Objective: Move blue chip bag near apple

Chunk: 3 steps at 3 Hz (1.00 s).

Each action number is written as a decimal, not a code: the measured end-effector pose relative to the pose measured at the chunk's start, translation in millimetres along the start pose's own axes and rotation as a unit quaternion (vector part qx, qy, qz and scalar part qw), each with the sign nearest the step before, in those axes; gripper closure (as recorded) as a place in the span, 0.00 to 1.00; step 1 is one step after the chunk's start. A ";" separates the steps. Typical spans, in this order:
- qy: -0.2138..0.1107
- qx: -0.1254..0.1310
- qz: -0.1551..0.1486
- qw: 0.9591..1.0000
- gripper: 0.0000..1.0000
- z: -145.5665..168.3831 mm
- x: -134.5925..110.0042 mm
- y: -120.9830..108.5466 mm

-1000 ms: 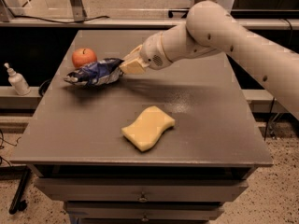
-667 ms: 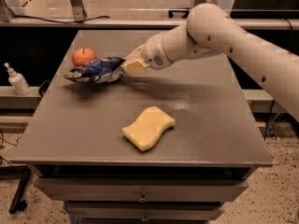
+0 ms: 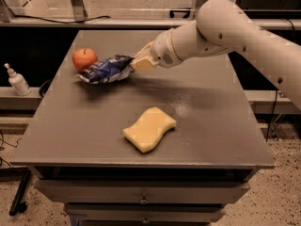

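One pincer (image 3: pixel 141 63): clamped on the blue chip bag (image 3: pixel 106 69), at its right end
Apple (image 3: pixel 84 59): just beside the bag's left end

The arm (image 3: pixel 244 32) ran off the right edge, its gripper (image 3: pixel 137 64) at the blue chip bag (image 3: pixel 106 69), which hid the apple's (image 3: pixel 83 58) near-right edge

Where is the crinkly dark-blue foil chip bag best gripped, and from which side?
At its right end, coming from the right. The crinkly dark-blue foil chip bag lies lengthwise left-to-right, with the round red apple by its left end, so the right end is the free one. The gripper sits at that end.
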<state>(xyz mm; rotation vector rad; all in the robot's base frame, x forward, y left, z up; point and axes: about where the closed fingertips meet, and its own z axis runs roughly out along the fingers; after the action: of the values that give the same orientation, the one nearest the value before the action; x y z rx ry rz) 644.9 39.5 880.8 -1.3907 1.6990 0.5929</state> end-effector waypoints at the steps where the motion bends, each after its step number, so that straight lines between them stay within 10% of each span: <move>1: 0.006 0.013 -0.005 1.000 0.17 -14.7 -2.1 1.2; 3: 0.013 0.021 0.000 1.000 0.00 -32.2 1.0 5.0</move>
<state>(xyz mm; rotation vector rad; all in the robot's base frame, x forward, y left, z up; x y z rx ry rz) 630.1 15.0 896.4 -1.3748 1.7229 0.5371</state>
